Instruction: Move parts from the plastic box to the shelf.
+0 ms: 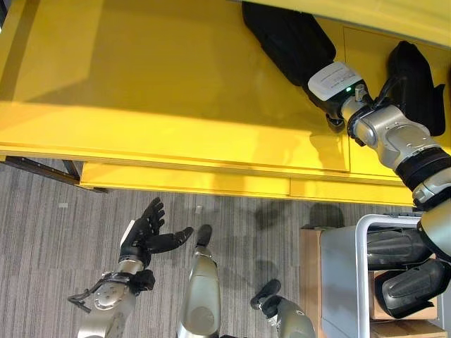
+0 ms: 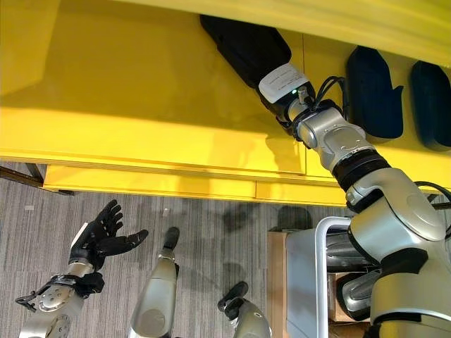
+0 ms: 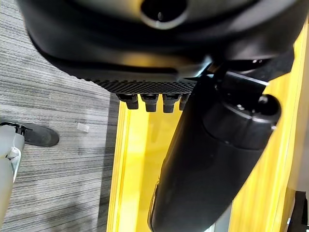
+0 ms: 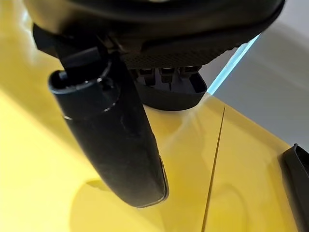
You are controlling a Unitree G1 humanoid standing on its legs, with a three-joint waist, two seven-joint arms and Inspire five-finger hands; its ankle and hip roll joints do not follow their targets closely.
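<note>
A long black part (image 1: 289,35) lies on the yellow shelf (image 1: 176,91) near its back. My right hand (image 1: 337,88) reaches onto the shelf and rests against the near end of this part (image 4: 171,99). In the right wrist view the thumb (image 4: 116,140) is straight and the fingers (image 4: 164,72) lie over the part without curling round it. Two more black parts (image 2: 372,81) (image 2: 431,102) stand on the shelf to the right. My left hand (image 1: 144,232) hangs low over the floor, open, holding nothing.
A grey box (image 1: 338,282) with a white frame (image 1: 363,267) stands at the lower right and holds black parts (image 1: 412,285). The shelf's front edge (image 1: 183,179) juts over grey carpet (image 1: 56,246). An upper yellow board (image 1: 394,14) overhangs the shelf.
</note>
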